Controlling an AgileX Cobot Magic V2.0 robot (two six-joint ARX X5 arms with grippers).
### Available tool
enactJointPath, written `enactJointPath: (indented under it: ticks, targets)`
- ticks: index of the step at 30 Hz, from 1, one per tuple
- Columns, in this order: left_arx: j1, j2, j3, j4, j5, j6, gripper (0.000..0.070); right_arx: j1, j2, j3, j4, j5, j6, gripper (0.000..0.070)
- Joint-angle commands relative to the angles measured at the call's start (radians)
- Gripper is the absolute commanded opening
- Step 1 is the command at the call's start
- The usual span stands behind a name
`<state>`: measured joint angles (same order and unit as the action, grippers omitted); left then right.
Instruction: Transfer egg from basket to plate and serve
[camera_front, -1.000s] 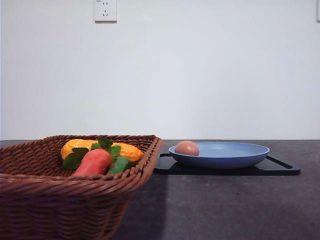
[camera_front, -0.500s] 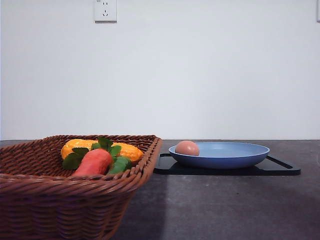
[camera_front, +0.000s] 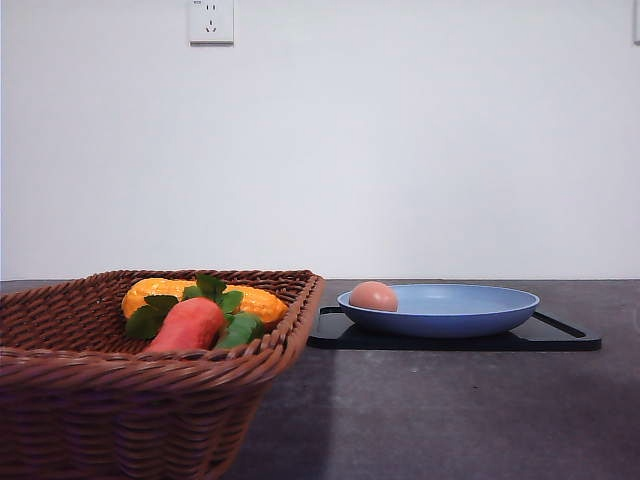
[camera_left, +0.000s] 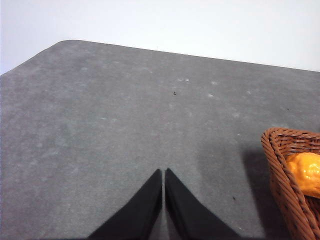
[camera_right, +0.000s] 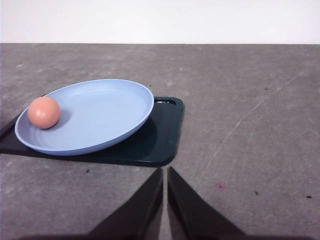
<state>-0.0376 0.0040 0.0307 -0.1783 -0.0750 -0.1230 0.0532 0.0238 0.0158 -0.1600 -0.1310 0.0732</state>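
Right gripper (camera_right: 165, 172) fingers pressed together, holding nothing, over bare table (camera_right: 260, 150) just beside the black tray (camera_right: 160, 145). Left gripper (camera_left: 163, 173) likewise closed and empty, beside the basket (camera_left: 285, 180). Egg (camera_right: 44, 112) sits in the plate (camera_right: 110, 110), near its rim, on the tray. Carrot (camera_front: 188, 324) and corn piece (camera_front: 150, 292) lie in the basket.

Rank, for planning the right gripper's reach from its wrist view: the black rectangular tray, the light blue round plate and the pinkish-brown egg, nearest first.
1. Black rectangular tray: its corner lies just beyond the right gripper.
2. Light blue round plate: resting on the tray.
3. Pinkish-brown egg: at the plate's left side.
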Motion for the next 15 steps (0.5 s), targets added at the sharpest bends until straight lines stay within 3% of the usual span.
enactJointPath:
  ticks: [1, 15]
  targets:
    - [-0.001, -0.001, -0.028, -0.004, 0.003, -0.006, 0.0, 0.003, -0.002, -0.006, 0.006, 0.003, 0.019, 0.0]
    - [-0.001, -0.001, -0.028, -0.004, 0.003, -0.006, 0.0, 0.003, -0.002, -0.006, 0.005, 0.003, 0.019, 0.0]
